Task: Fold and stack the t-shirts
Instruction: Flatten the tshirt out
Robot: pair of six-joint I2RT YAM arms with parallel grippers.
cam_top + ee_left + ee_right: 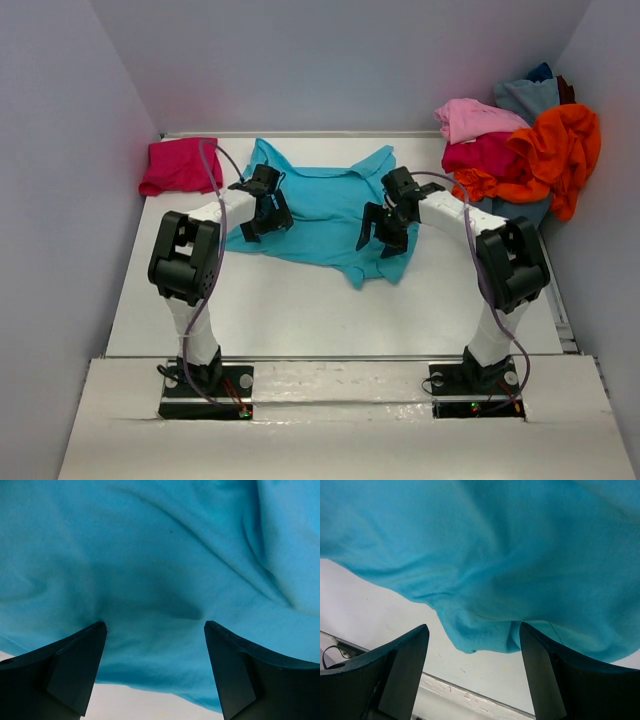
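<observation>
Top view: soft turquoise short-sleeved t-shirt (pixel 325 205) is spread mid-table (pixel 300 310); folded magenta-pink shirt (pixel 178 165) is seen at far left corner. Left wrist: left gripper (pixel 155 625) jaws are spread wide over turquoise cloth. Right wrist: right gripper (pixel 474 627) jaws are spread wide around the hem.

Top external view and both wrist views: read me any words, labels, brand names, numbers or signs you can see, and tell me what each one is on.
No readable text in any view.
The turquoise t-shirt is plain, with no print or tag showing.
The magenta-pink shirt and the pile of shirts show no lettering.
The arm bases are too small to show any marking.
</observation>
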